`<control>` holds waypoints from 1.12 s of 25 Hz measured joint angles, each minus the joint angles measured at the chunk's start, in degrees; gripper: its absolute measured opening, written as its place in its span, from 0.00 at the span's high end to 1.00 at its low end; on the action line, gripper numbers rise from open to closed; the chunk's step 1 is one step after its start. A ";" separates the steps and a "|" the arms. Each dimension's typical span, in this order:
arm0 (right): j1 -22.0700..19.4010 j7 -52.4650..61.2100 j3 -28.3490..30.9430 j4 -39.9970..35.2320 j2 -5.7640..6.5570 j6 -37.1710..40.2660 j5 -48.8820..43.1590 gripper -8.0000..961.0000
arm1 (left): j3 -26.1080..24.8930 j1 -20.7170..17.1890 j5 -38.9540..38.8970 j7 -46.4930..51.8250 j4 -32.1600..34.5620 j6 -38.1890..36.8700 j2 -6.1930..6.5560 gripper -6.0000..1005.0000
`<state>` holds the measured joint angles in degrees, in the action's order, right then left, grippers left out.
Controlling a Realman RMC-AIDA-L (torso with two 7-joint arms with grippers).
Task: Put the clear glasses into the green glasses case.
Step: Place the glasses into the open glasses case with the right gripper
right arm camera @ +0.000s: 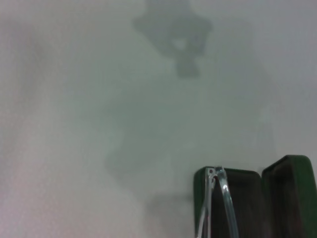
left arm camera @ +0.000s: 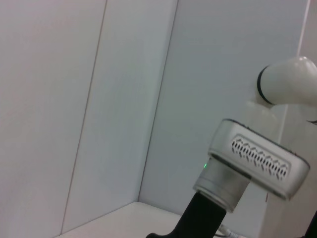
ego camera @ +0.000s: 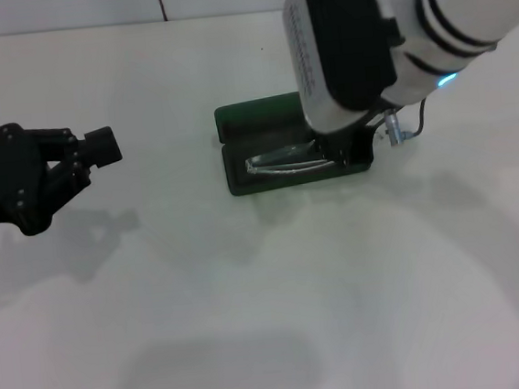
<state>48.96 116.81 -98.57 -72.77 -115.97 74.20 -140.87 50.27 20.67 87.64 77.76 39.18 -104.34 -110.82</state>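
Note:
The green glasses case (ego camera: 257, 117) lies open at the table's middle, its lid tipped back to the far side. The clear glasses (ego camera: 284, 162) hang folded over the near half of the case. My right gripper (ego camera: 352, 149) hangs over the right end of the case, holding the glasses, and its wrist hides the tips. In the right wrist view the clear glasses (right arm camera: 220, 191) run along the green glasses case (right arm camera: 292, 188). My left gripper (ego camera: 99, 147) is parked far to the left above the table, shut and empty.
The white table (ego camera: 254, 324) spreads in front of the case and to its left. Pale walls close off the back. The left wrist view shows only the walls, the right arm and a bit of the table.

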 joint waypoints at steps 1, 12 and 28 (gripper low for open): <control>-0.07 -0.02 -1.18 0.35 0.00 -1.27 -0.64 0.92 | -0.06 0.07 0.01 -0.01 0.00 0.01 -0.02 0.95; 1.74 -0.06 -4.62 3.41 -0.13 -7.34 -2.81 0.92 | -0.54 2.08 0.18 1.45 -0.83 0.71 0.09 0.95; 3.94 2.30 -7.48 5.32 -0.22 -10.83 -3.59 0.92 | -2.64 4.46 0.03 4.58 -1.98 0.80 0.61 0.95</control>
<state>52.90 119.12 -106.05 -67.45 -116.19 63.36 -144.46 47.63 25.13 87.68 82.34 37.20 -103.54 -110.21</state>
